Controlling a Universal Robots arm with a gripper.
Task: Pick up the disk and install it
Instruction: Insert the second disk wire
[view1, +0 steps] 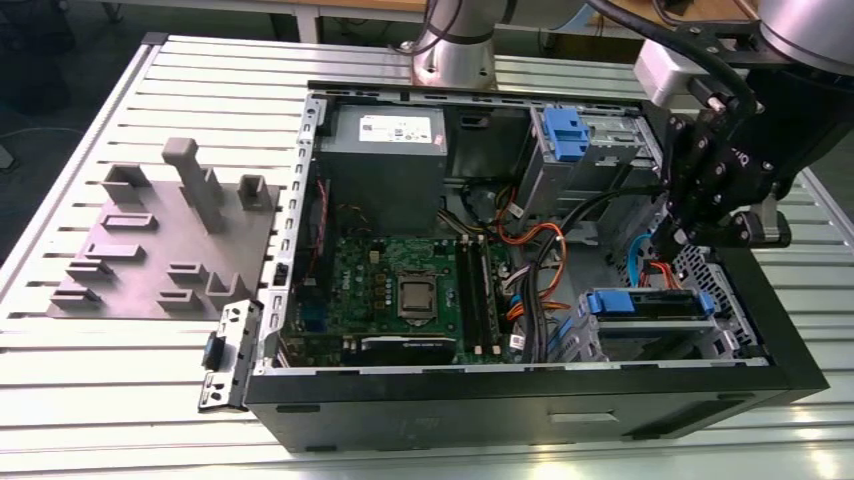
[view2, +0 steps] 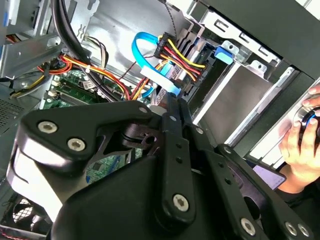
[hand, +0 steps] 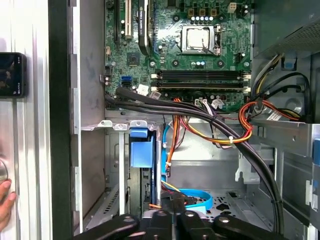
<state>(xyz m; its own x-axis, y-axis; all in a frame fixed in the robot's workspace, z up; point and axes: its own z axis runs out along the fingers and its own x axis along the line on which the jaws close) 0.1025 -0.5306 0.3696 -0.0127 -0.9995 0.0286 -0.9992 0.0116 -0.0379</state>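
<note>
**Disk seated in bay, gripper above it**

Open PC case (view1: 787, 360) lies on its side on the slatted table (view1: 80, 400). Disk (view1: 649, 303), blue frame showing, sits in the metal bay at the case's corner nearest the camera, on the exterior view's right. In the first wrist view the disk's blue frame (hand: 142, 150) stands on edge in that bay, just beside the case wall.

Gripper (view1: 694, 225) hangs over the case interior, just above the disk, apart from it. In the second wrist view its fingers (view2: 176, 125) are pressed together, nothing between them. A blue cable (view2: 142, 55) and red-yellow wires run just past the fingertips.

Motherboard (view1: 400, 290) lies mid-case. A hand (view2: 300, 150) shows outside the case wall.
</note>
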